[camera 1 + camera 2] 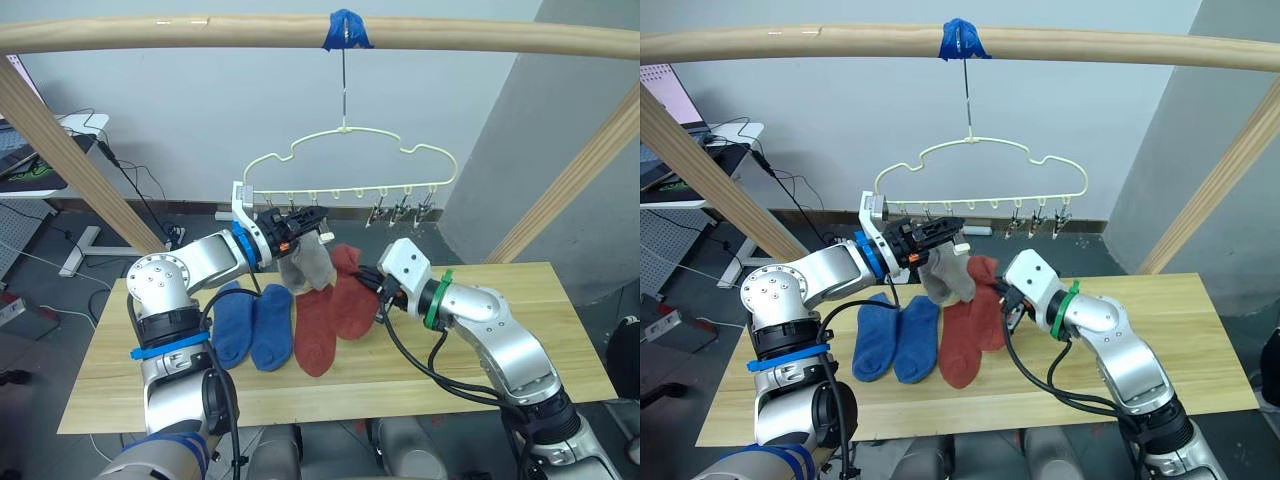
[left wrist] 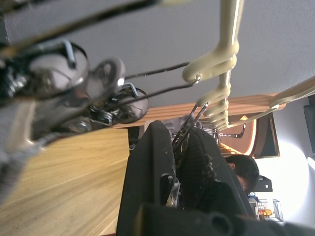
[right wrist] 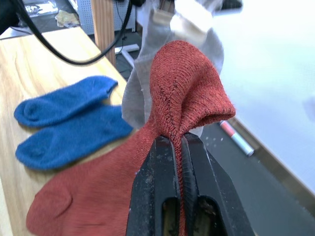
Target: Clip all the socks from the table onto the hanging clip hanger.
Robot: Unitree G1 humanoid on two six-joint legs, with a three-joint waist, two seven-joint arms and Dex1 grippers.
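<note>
While we look down over both arms, the pale-yellow clip hanger (image 1: 350, 158) hangs by its metal hook from the wooden rail (image 1: 300, 35), where a strip of blue tape (image 1: 347, 28) marks the spot. Three free silver clips (image 1: 400, 212) dangle near the hanger's right end. Our left gripper (image 1: 305, 221) is raised to the hanger's lower bar on the left side; in the left wrist view its two black fingers (image 2: 147, 172) are pinched together around a silver clip (image 2: 189, 120), so we count it as closed on that clip. Two light grey socks (image 1: 308, 262) hang just below this gripper, at the hanger's left clips, their lower ends drooping toward the light-wood table (image 1: 500, 330).

Our right gripper (image 3: 180, 147) sits low over the table's middle, and the right wrist view shows its fingers (image 3: 157, 187) clamped on the bunched cuff of one rust-red sock (image 3: 182, 83), which is lifted at that end while its foot trails down to the tabletop. The second rust-red sock (image 1: 316, 335) lies flat just beside it, the two touching. The two blue socks (image 1: 252, 327) lie side by side on the table to the left of the red pair, close beneath our left forearm.
</note>
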